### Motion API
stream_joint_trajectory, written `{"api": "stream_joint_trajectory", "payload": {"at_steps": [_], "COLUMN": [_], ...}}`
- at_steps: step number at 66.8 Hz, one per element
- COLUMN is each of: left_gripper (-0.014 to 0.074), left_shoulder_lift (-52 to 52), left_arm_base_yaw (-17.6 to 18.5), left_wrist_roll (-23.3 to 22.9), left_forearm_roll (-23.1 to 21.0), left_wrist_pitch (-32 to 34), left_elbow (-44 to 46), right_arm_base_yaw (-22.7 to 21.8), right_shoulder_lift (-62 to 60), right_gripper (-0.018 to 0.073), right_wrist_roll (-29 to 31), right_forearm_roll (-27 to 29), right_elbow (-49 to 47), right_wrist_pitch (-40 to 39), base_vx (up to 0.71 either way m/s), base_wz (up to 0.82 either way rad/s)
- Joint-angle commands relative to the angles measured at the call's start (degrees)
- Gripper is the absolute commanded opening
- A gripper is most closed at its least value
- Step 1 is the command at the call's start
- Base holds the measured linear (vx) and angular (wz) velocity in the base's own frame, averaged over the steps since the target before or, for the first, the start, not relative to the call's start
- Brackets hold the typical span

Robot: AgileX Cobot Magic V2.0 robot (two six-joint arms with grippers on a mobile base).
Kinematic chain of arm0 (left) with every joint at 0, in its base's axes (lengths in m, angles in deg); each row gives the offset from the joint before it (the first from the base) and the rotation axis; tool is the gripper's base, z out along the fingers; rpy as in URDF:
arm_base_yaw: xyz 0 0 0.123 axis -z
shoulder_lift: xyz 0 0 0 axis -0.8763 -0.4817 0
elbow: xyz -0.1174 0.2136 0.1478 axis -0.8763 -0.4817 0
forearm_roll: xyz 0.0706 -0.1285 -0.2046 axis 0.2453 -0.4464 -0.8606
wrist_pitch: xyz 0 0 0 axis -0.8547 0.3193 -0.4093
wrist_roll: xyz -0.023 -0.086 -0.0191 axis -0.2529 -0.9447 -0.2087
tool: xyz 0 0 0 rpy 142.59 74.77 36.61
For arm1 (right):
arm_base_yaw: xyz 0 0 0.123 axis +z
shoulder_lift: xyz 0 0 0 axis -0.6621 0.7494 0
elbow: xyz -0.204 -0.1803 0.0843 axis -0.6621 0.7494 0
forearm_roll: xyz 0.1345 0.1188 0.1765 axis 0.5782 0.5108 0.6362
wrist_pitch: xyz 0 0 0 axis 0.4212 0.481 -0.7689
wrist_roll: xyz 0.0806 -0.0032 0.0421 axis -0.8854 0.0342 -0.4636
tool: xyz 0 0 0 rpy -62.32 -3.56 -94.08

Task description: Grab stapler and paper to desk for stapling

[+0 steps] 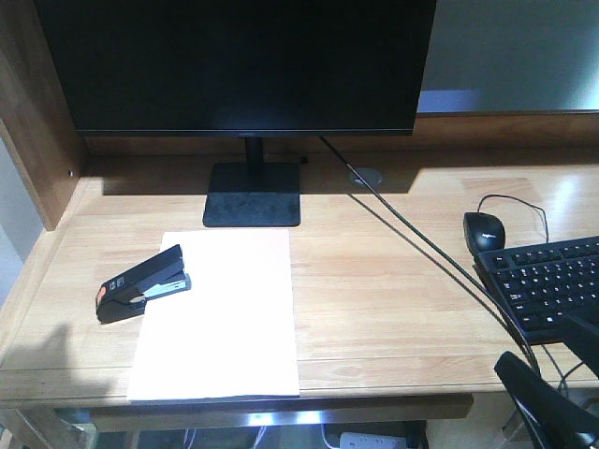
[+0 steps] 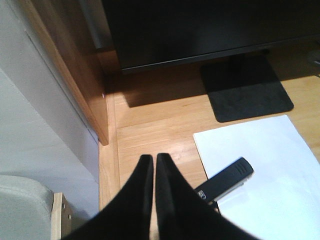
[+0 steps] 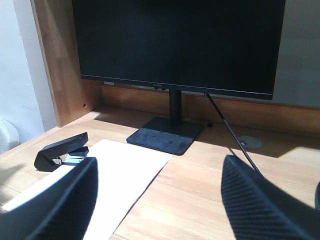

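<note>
My left gripper sits pinched together, hiding the stapler's tail; right gripper spread wide; all three views show stapler overlapping paper on the bench.

We have the paper lying flat on the bench toward its left side, just in front of the monitor stand, with the stapler resting across the sheet's left edge, partly on the paper and partly on the bench. Behind them stands the monitor, the raised side panel closing off the left end. Over on the right sit the mouse and, before it, the keyboard, well apart from the paper, and the cable hole lies right of the stand.
</note>
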Motion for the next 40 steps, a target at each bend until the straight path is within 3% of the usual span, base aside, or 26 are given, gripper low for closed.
{"api": "stream_joint_trajectory", "payload": {"at_steps": [1, 40], "left_gripper": [-0.0007, -0.0007], "left_shoulder_lift": [6.8, 51.8], "left_arm_base_yaw": [0.2, 0.2], "left_wrist_roll": [3.0, 4.4], "left_forearm_roll": [-2.4, -5.3], "left_wrist_pitch": [7.8, 18.6], "left_elbow": [-5.3, -42.4], "right_arm_base_yaw": [-0.4, -0.4], "right_shoulder_lift": [0.4, 0.4], "right_gripper": [0.0498, 0.0498], "right_wrist_roll": [0.0, 0.0], "right_forearm_roll": [-0.2, -0.2], "right_elbow": [-1.6, -1.6], "right_wrist_pitch": [-3.4, -3.4], "base_vx": [0.00, 0.00], "base_wz": [0.00, 0.00]}}
